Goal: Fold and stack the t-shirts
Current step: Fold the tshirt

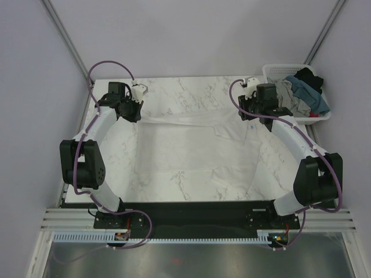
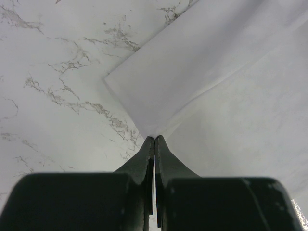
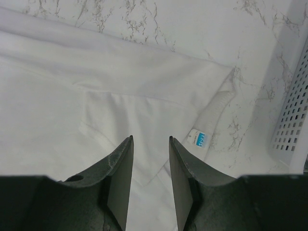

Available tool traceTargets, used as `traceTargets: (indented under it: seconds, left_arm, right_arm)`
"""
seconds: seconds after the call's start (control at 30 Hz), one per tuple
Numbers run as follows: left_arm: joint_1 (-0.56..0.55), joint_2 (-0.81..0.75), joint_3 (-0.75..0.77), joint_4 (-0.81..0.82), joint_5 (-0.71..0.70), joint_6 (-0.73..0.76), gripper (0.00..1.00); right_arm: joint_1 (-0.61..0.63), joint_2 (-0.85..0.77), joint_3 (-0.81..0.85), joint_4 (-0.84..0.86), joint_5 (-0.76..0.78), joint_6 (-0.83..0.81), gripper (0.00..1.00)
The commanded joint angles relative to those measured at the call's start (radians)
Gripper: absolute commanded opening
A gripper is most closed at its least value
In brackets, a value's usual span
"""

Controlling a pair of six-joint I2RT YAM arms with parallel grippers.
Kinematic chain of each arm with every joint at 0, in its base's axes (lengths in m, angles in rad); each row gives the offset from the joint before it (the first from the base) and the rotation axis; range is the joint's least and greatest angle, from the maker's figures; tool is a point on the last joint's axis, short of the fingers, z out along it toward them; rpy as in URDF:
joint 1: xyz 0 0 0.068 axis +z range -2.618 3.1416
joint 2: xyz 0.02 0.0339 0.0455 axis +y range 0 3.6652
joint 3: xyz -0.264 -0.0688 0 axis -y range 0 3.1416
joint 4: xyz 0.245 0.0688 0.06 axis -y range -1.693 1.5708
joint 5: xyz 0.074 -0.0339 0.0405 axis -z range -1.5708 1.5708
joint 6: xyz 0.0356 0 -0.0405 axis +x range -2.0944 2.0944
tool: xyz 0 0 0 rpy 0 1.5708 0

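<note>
White fabric covers the middle of the table (image 1: 191, 87): white shirt (image 1: 191, 150) spread flat on marble, one side toward the arm bases, some creases across it. Left gripper (image 2: 154, 139) is at the shirt's far-left end, low over the table. Its fingers are pressed together on a corner of the white shirt right at the tips, and a folded flap of cloth fans out from there. Right gripper (image 3: 150, 142) is at the shirt's far-right end, fingers apart with nothing between them, over white cloth; cannot tell if the tips touch it. Just beside it is the ribbed collar (image 3: 217, 103) with a small blue-and-white label (image 3: 198, 139). At the far-right table corner, a white lattice basket (image 1: 277, 69) holds a grey shirt (image 1: 290, 99), teal shirt (image 1: 311, 95) and black shirt (image 1: 307, 76), bunched in a heap. The basket sits just past the right gripper, apart from the white shirt.
</note>
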Motion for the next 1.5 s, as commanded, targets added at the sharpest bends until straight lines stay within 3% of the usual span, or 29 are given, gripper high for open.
traceTargets:
  seconds: [0.0, 1.47]
  left_arm:
    - [0.006, -0.023, 0.039, 0.016, 0.014, -0.023, 0.02]
    - [0.006, 0.002, 0.072, 0.016, 0.014, -0.023, 0.02]
  right_arm:
    - [0.004, -0.038, 0.004, 0.021, 0.005, -0.006, 0.43]
    - [0.004, -0.027, 0.008, 0.026, 0.008, -0.009, 0.43]
